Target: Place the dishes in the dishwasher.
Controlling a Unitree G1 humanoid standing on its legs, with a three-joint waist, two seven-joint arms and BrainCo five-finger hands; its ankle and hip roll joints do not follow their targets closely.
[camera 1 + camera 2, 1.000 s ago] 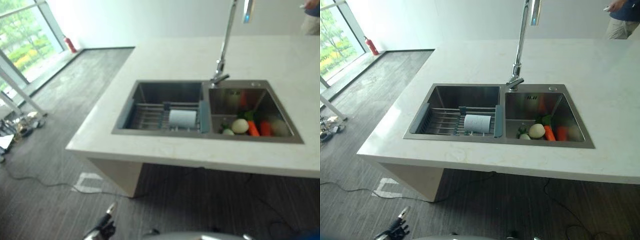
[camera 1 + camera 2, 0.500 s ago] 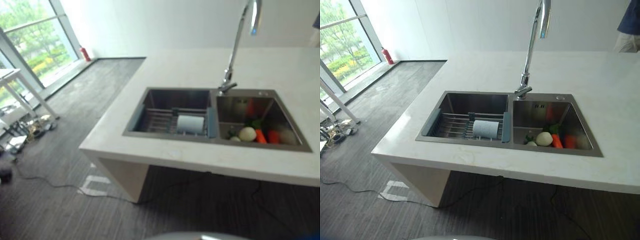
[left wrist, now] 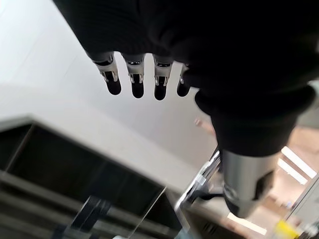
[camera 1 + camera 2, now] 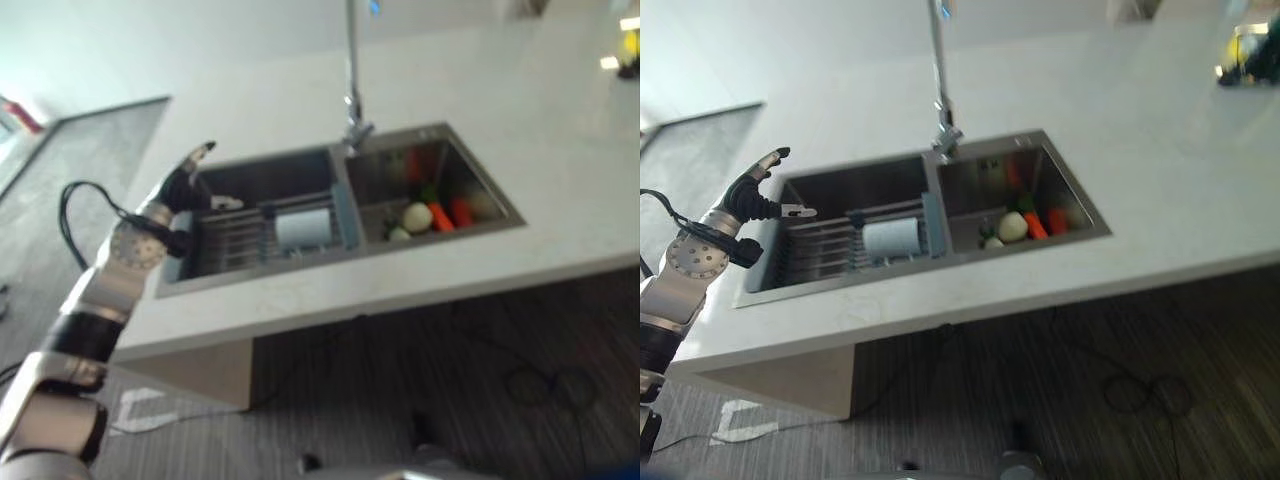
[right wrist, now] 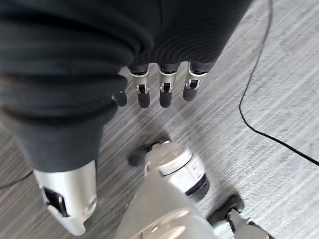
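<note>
Your left hand (image 4: pixel 750 195) hovers with fingers spread over the sink's (image 4: pixel 820 182) left basin, holding nothing. What looks like a pale paper roll (image 4: pixel 891 238) lies on the rack (image 4: pixel 820 250) there. Your right hand (image 5: pixel 149 74) hangs relaxed, empty, above the floor (image 5: pixel 279 89).

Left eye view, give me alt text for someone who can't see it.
The robot's left hand, fingers open, is raised over the left end of a double steel sink in a white counter. A rack holding a pale paper roll on its side fills the left basin; vegetables lie in the right, under the tap.
</note>
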